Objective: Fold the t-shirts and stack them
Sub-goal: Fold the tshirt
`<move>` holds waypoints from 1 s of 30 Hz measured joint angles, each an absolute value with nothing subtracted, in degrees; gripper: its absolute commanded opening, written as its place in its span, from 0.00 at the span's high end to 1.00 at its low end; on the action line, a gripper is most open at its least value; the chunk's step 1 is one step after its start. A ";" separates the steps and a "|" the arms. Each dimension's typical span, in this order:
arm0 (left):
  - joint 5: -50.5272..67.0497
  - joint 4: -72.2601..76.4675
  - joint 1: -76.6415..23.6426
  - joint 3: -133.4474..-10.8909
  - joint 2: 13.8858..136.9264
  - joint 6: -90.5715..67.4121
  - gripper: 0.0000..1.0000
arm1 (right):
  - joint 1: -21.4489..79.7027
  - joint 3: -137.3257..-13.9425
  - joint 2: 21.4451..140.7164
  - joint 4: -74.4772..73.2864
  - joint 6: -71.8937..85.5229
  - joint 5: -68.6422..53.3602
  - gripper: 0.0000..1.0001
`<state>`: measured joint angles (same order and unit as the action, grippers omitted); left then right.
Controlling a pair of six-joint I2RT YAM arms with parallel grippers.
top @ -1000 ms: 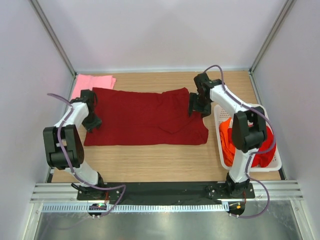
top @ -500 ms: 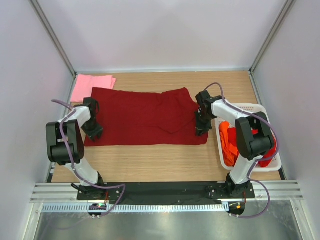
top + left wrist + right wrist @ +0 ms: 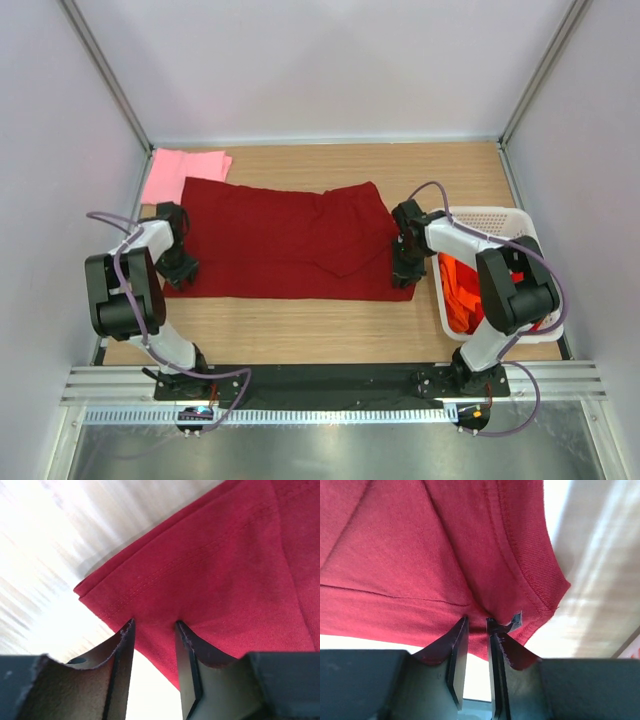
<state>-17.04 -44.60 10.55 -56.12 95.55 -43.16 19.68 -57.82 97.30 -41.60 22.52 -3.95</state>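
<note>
The maroon t-shirt (image 3: 285,240) lies spread flat across the middle of the table. My left gripper (image 3: 180,268) is at its front left corner. In the left wrist view that gripper (image 3: 154,622) is part open over the maroon cloth (image 3: 215,555). My right gripper (image 3: 402,272) is at the front right corner. In the right wrist view it (image 3: 477,617) is nearly closed on the maroon hem (image 3: 395,545). A pink t-shirt (image 3: 185,164) lies folded at the back left. An orange t-shirt (image 3: 460,295) sits in the basket, partly hidden by the right arm.
The white slotted basket (image 3: 490,212) stands at the right side of the table, close to the right arm. The enclosure's white walls and metal posts border the table on three sides. Bare wood shows in front of the maroon shirt.
Both grippers have moved toward the front of the table, and the maroon shirt's front edge has come forward with them. The right gripper went from about midway along the shirt's right edge down toward the front and closed.
</note>
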 measured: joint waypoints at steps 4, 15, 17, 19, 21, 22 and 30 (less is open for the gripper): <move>-17.12 -45.06 10.98 -52.66 92.31 -44.91 0.58 | 20.62 -53.54 93.65 -42.89 23.31 -3.25 0.67; -15.38 -52.56 10.09 -48.99 80.12 -47.90 0.31 | 22.44 -59.24 87.64 -49.41 24.71 -3.73 0.41; -15.29 -53.67 9.17 -50.46 77.52 -47.83 0.32 | 24.58 -62.08 87.77 -48.31 25.34 -4.82 0.39; -15.16 -54.00 7.81 -51.96 75.77 -47.66 0.34 | 27.55 -64.27 88.44 -46.96 26.41 -6.33 0.39; -14.96 -54.02 4.97 -53.23 74.24 -47.55 0.36 | 30.41 -65.95 90.37 -45.32 27.97 -8.03 0.40; -14.79 -54.00 3.90 -53.39 73.76 -47.57 0.36 | 31.38 -66.39 91.39 -44.49 28.60 -8.47 0.40; -12.16 -53.71 -5.98 -50.96 67.68 -48.27 0.38 | 39.35 -68.51 101.97 -41.01 31.38 -9.41 0.44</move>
